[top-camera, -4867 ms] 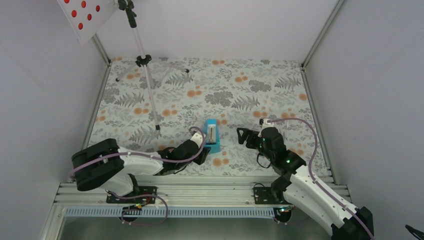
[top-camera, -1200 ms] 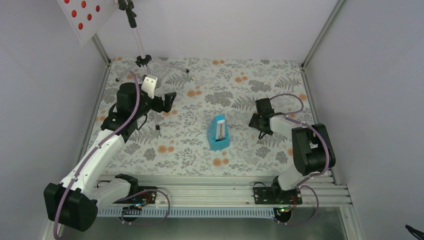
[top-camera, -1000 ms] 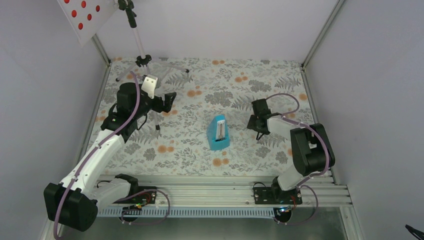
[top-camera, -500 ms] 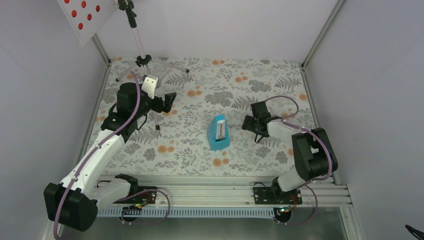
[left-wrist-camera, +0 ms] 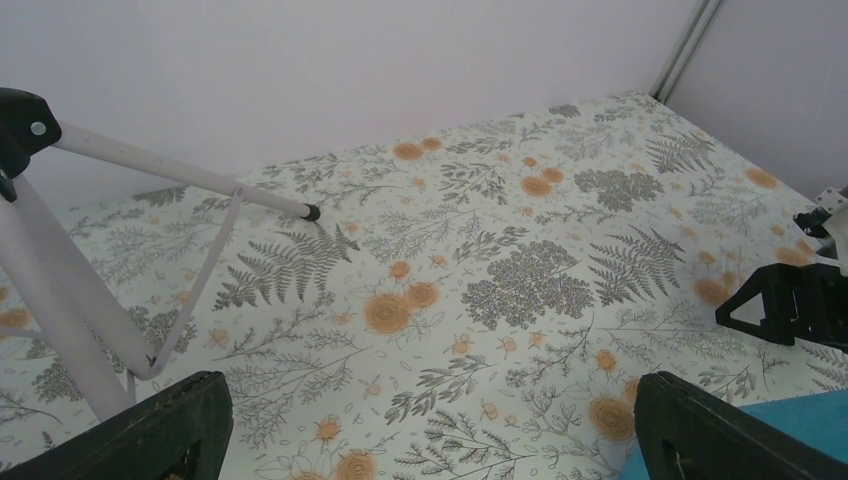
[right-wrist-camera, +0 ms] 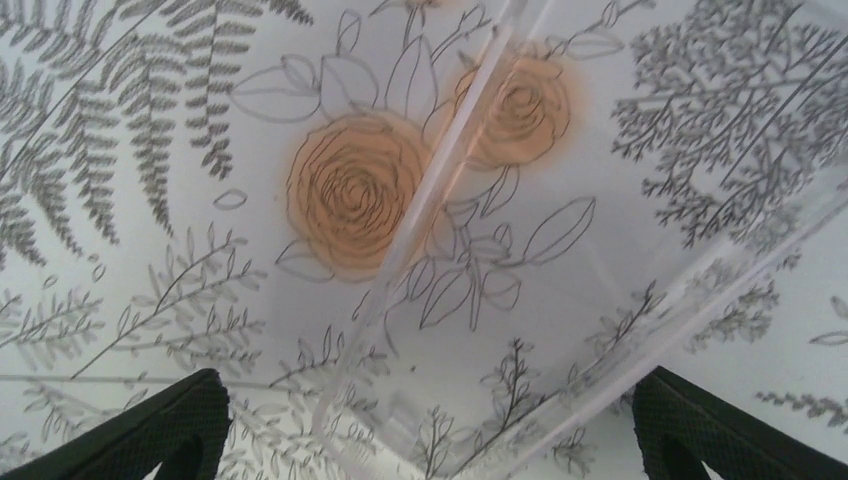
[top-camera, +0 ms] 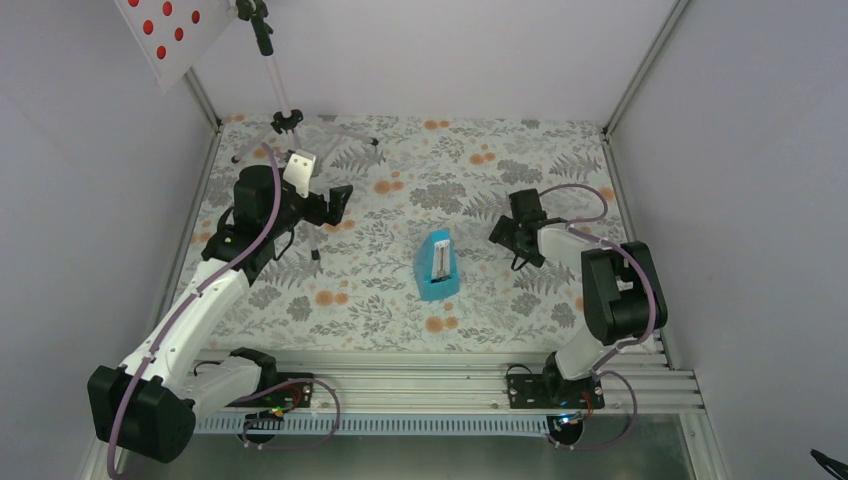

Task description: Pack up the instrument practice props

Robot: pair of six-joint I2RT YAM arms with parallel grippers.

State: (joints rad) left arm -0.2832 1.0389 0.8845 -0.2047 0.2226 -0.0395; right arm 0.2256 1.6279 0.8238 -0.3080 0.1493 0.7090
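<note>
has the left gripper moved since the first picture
Yes. The left gripper left the metronome and moved to the far left, beside the music stand leg.

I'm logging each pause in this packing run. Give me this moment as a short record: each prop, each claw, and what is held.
stand: music stand upright on its tripod, far left corner
metronome: turquoise metronome mid-table, touched by neither claw
left claw: open, beside a stand leg, gripping nothing
right claw: open, right of the metronome, over a clear plastic piece; what that piece is cannot be told
held: nothing
</note>
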